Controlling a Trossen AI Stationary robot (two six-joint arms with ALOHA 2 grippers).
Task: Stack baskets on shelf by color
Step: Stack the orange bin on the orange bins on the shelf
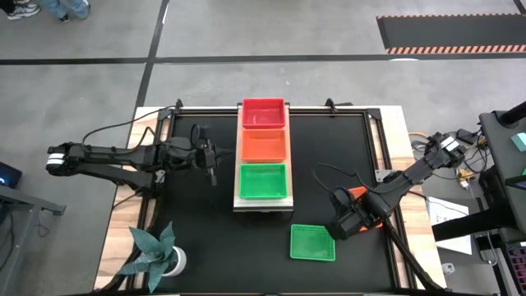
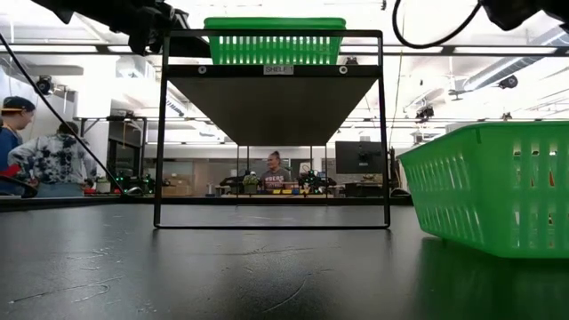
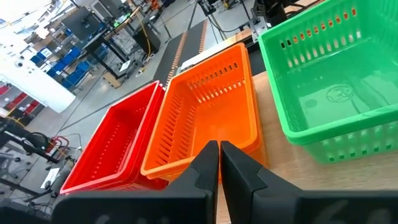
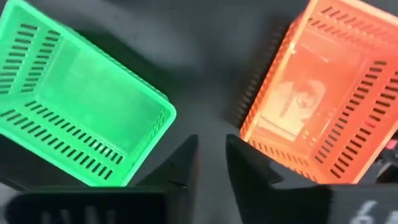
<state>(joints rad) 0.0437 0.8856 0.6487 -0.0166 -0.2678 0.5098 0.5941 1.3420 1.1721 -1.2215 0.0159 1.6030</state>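
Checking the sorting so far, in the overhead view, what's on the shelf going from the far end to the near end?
Red basket → orange basket → green basket, all on the shelf.

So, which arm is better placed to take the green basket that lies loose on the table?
The right arm. Its gripper is just beside the loose green basket on the black table; its wrist view shows that basket close. The left gripper waits beside the shelf, farther away.

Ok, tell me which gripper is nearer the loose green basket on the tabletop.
Right. The right gripper sits just beside the loose green basket, while the left gripper is across the shelf, near the orange stack.
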